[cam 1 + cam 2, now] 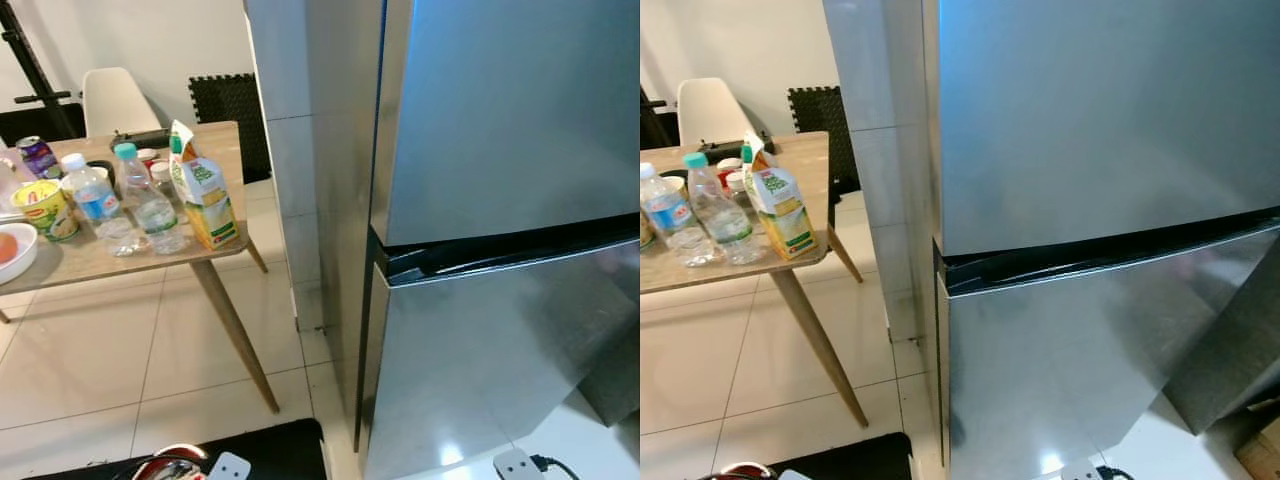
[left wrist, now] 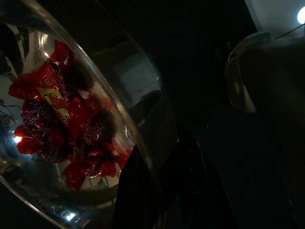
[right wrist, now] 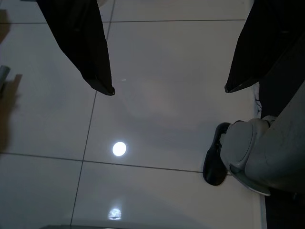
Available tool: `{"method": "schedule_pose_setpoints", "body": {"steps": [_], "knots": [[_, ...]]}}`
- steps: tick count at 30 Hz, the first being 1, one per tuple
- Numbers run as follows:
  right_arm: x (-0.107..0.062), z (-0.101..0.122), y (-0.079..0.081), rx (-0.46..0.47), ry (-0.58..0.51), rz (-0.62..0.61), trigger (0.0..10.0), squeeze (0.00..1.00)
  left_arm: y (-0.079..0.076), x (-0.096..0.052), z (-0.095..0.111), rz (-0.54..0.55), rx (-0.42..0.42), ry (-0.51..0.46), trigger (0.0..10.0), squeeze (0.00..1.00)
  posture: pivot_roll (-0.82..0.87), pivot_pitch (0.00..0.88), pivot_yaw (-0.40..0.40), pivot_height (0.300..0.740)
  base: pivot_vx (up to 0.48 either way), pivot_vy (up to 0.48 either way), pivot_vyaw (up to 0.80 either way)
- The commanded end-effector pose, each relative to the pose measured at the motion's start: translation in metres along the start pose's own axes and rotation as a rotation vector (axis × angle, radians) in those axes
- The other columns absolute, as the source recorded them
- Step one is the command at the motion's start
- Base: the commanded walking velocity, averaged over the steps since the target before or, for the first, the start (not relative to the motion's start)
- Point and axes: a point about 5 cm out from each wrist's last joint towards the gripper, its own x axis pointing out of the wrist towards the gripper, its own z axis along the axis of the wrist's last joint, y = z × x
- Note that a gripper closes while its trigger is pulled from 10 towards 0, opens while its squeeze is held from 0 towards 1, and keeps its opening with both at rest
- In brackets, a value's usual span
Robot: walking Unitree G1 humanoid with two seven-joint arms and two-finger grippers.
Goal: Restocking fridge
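Plainly, what we carry in the left gripper (image 2: 143,191) is a shiny metal bowl of red-wrapped sweets (image 2: 62,124); whether those fingers clamp it we cannot tell. We judge it light, rigid, slippery and not breakable, best held by the rim. Its axis and heading are unreadable in the dark. Beside it rises the fridge (image 1: 500,250), both doors shut, upright. Left of the fridge, the table (image 1: 100,260) holds a juice carton (image 1: 207,200) and water bottles (image 1: 150,205). Our right gripper (image 3: 169,90) hangs spread wide above the floor.

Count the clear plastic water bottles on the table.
2: a white-capped bottle near the yellow cup, and a teal-capped bottle beside the juice carton. Others may be hidden.
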Motion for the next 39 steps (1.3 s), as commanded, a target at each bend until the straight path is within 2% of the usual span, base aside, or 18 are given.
{"method": "schedule_pose_setpoints", "body": {"steps": [1,27,39], "knots": [[0.0004,-0.0013,0.002,-0.005,0.007,0.001,10.0,0.0,0.0004,-0.0001,-0.0019,0.008,0.016,0.008,10.0,0.0,-0.1,0.0,0.011,0.74,-0.311,0.0,0.0],[0.0015,-0.0032,0.0081,-0.037,0.023,0.02,10.0,0.0,0.0,-0.0002,-0.0031,0.008,0.019,0.011,10.0,0.0,-0.1,0.0,0.014,0.74,-0.325,0.0,0.0],[0.0014,-0.0038,0.0085,-0.046,0.026,0.031,10.0,0.0,0.0005,-0.0001,0.0001,-0.008,-0.055,-0.01,10.0,0.0,-0.1,0.0,0.011,0.74,0.0,0.0,0.0]]}}
